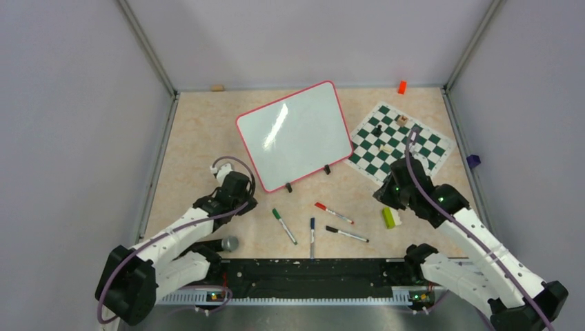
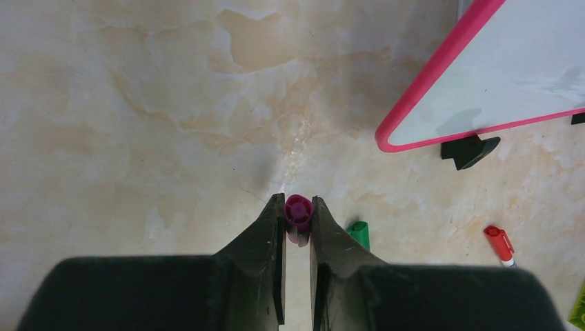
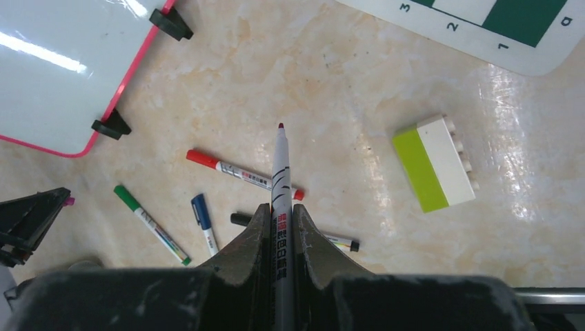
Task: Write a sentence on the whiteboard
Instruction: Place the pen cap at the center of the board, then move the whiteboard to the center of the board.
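Observation:
The whiteboard (image 1: 293, 134) lies tilted at the middle back of the table, and its surface is blank. No sentence shows on it. Its pink rim and black feet also show in the left wrist view (image 2: 414, 131) and in the right wrist view (image 3: 62, 76). My left gripper (image 1: 238, 193) hovers left of the board's near corner, shut on a purple marker cap (image 2: 299, 210). My right gripper (image 1: 386, 193) is shut on an uncapped grey marker (image 3: 281, 172) whose dark reddish tip points forward, above the loose markers.
Green (image 1: 284, 225), red (image 1: 334, 213), blue (image 1: 312, 234) and black (image 1: 347, 234) markers lie near the front. A green-and-white block (image 3: 434, 171) lies to the right. The chess mat (image 1: 400, 141) with pieces is at the back right. A grey round object (image 1: 230, 243) sits by the left arm.

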